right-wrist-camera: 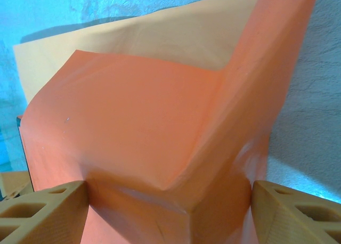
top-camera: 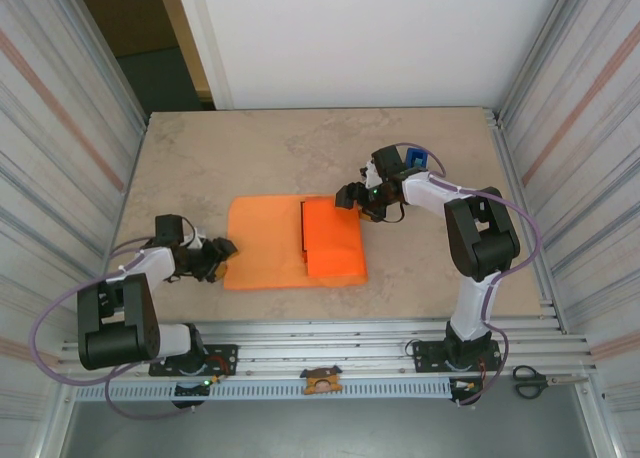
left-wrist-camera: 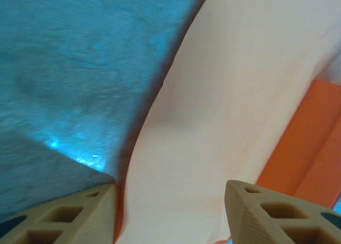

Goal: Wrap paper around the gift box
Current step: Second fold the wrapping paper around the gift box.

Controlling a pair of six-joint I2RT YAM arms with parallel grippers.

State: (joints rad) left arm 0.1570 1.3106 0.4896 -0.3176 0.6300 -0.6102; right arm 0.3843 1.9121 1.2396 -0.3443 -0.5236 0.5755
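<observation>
I count one fold made and most of the wrapping still to do. The paper (top-camera: 262, 243) lies on the table (top-camera: 420, 168) between my two grippers. The part nearest the right gripper (top-camera: 350, 195) is turned over as a deeper orange flap (top-camera: 335, 243). Towards the left gripper (top-camera: 225, 248) the sheet is a single flat layer.

I judge the box sits under that flap. In the right wrist view a hard, sharp corner pushes the paper up directly ahead of the fingers (right-wrist-camera: 42, 212). I cannot make out any bare face of the box for certain.

The right gripper stands wide, one finger on each side of that covered corner, at the flap's far end. The paper fills the gap from finger to finger. I cannot tell whether the pads are pressing on it or only flanking it.

The left gripper is at the sheet's outer edge, low to the table, jaws parted. The edge of the paper runs up between them and nothing is pinched. The flap shows well ahead of it, off to its right.

Still left, as I read it:
- The flat half in front of the left gripper has to come over the box to meet the flap.
- The seam needs fixing.
- Both open ends are unfolded.

I see no tape on the paper so far.
</observation>
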